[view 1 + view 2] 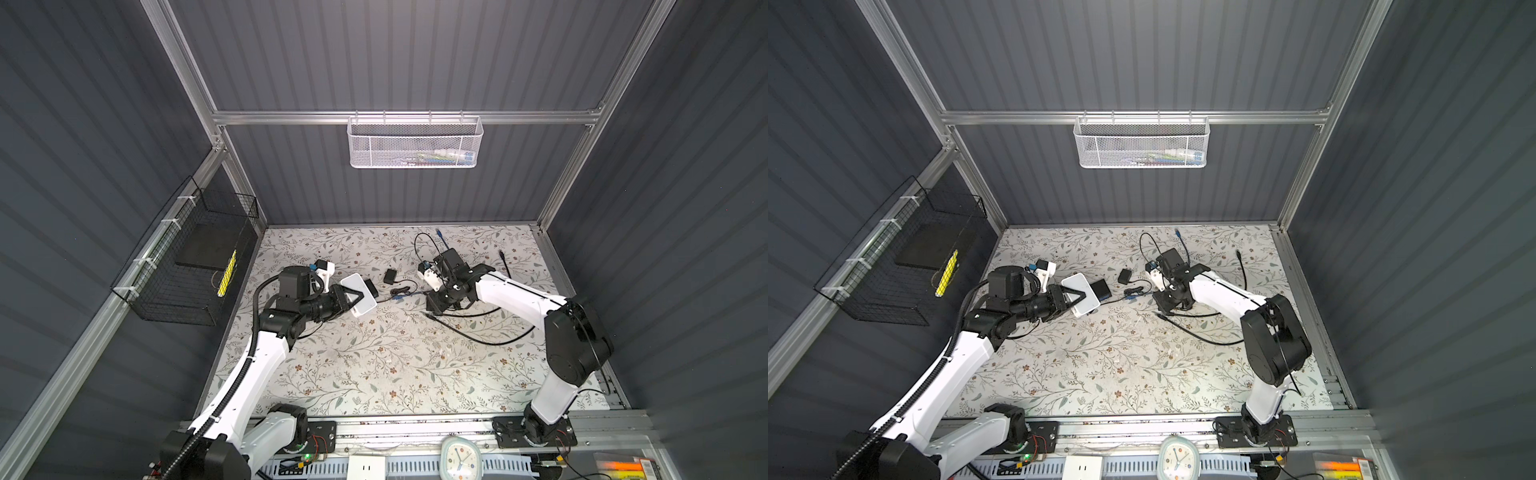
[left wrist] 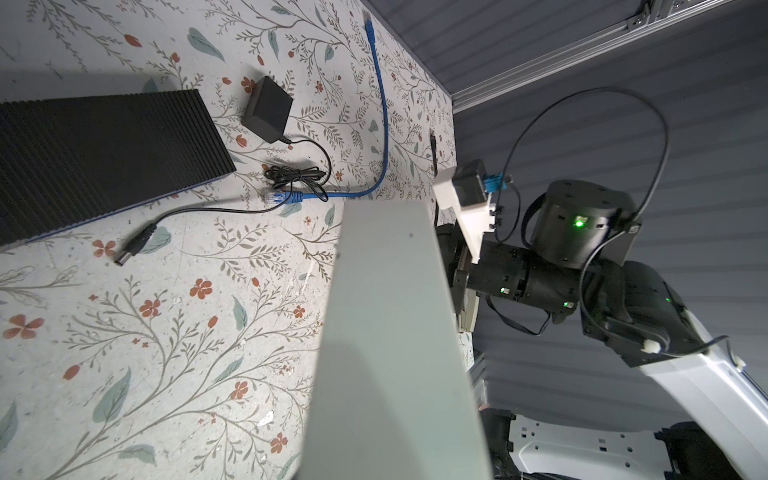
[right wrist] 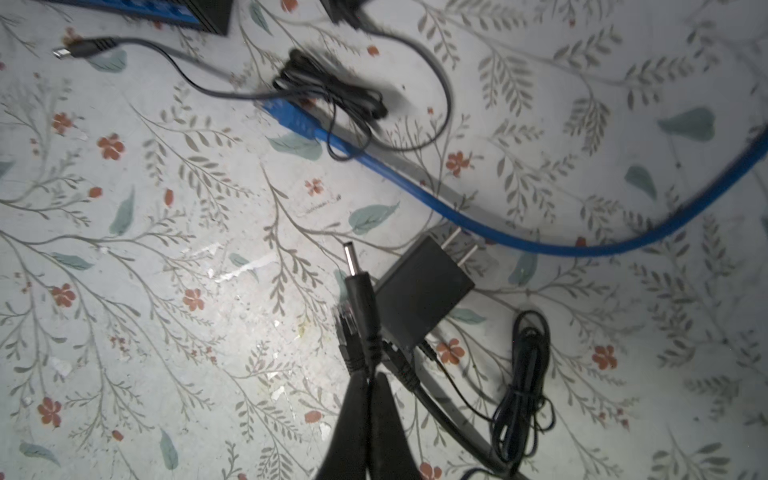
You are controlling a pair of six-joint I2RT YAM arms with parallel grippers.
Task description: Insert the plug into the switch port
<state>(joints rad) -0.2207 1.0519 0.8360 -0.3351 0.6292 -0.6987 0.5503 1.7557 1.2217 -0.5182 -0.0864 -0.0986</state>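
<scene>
Right now my right gripper is clenched on the black barrel plug. It pinches the ribbed collar, so the metal tip pokes out ahead of the fingers. A black clip-type connector sits hard against that same collar, and I cannot tell whether it is caught in the grip or only lies beneath it. Just past the plug lies the black adapter with its two prongs, and beyond that runs the blue cable. Across the middle, my left gripper is clamped on the edge of the white box. I take that box to be the switch. It looks raised off the floral table, close beside the black ribbed box. No view shows me its port, so I would first turn the port face toward the plug. I would then carry the plug over slowly with its lead slack, so the adapter is not dragged along. I would line the tip's axis up with the hole before pushing, then push straight and gently. The grip sits well behind the tip, so I judge the plug could pivot if it meets the rim off-centre.
</scene>
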